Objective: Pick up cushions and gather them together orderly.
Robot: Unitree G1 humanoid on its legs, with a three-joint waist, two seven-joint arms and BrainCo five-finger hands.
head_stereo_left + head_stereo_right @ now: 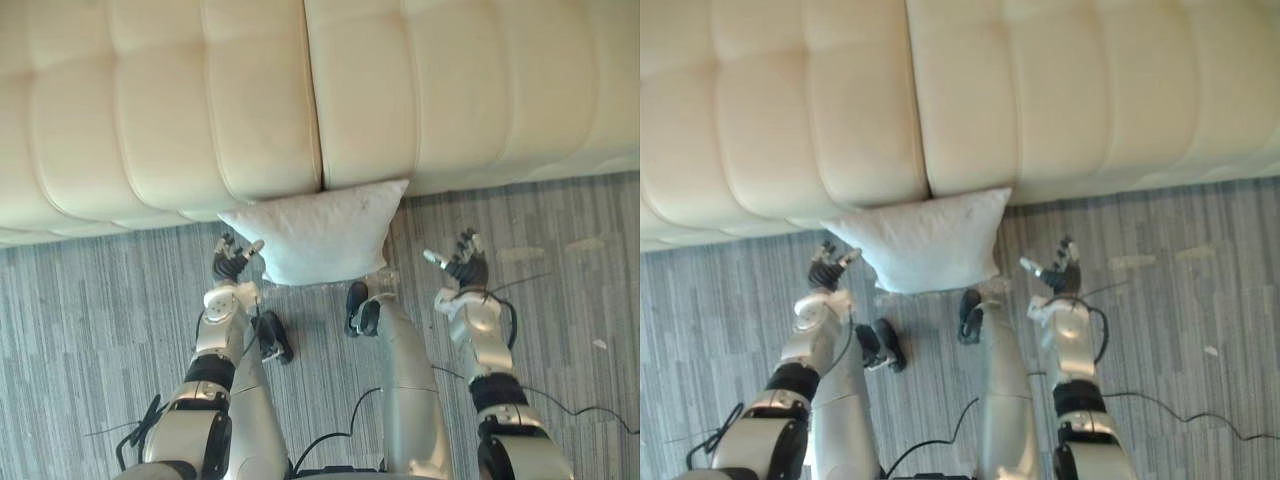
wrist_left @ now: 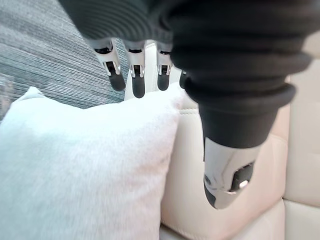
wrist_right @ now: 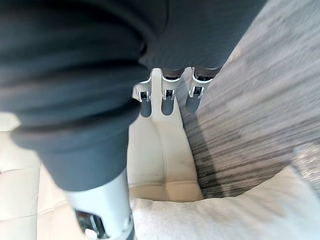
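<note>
**Where sofa [image 1: 200,100] meets carpet [image 1: 90,330], one cushion [image 1: 318,238] lies**

You have the left hand [image 1: 232,262] just beside its left corner, fingers loosely spread and empty. The right hand [image 1: 462,265], equally spread and empty, stands apart on its right. Cushion: square, white, softly fuzzy. Sofa: cream, tufted, smooth. Carpet: grey, striped.

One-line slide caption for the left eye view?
Left hand and right hand, both open, flank a white cushion on grey carpet against the cream sofa.
</note>
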